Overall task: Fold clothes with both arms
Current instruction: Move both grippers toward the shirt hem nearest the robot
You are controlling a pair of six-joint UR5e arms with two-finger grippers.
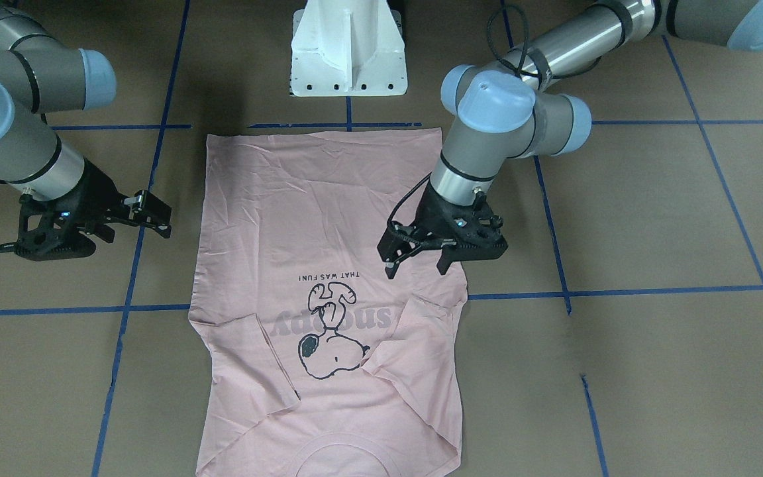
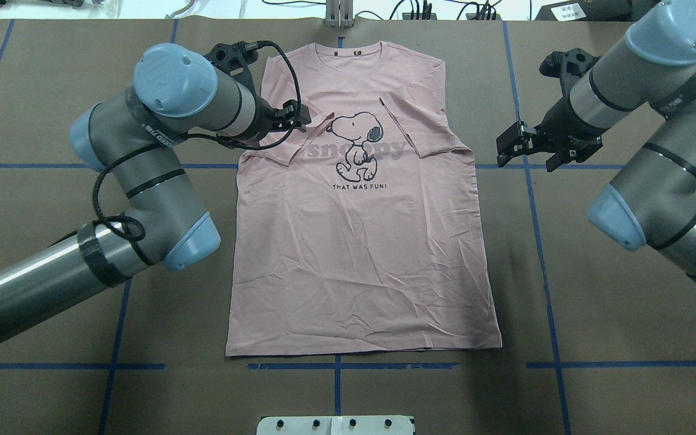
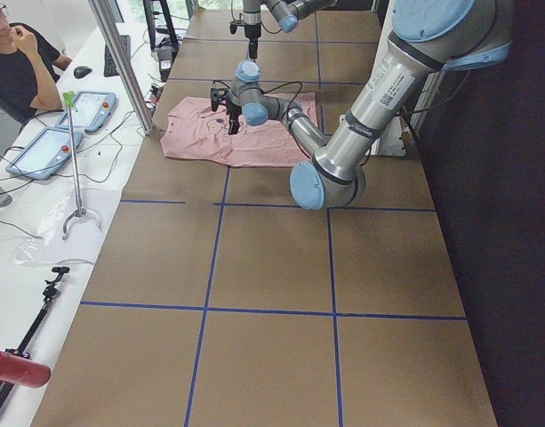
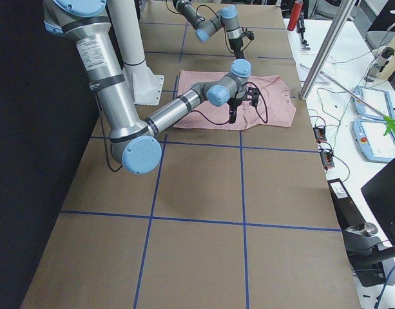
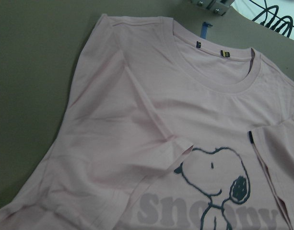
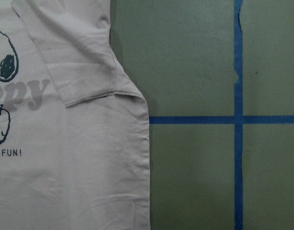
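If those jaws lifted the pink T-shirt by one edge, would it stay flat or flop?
Probably flop: the T-shirt is thin cloth, wrinkled, its sleeves folded over the front. Likely light, since it lies so flat on the table. Pushed, it would probably bunch up rather than slide whole.

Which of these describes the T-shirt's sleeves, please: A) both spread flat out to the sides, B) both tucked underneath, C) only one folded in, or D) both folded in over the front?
D: the pink T-shirt lies face up, and the sleeve on the robot's left and the sleeve on the robot's right both lie folded in over the chest, beside the dog print.
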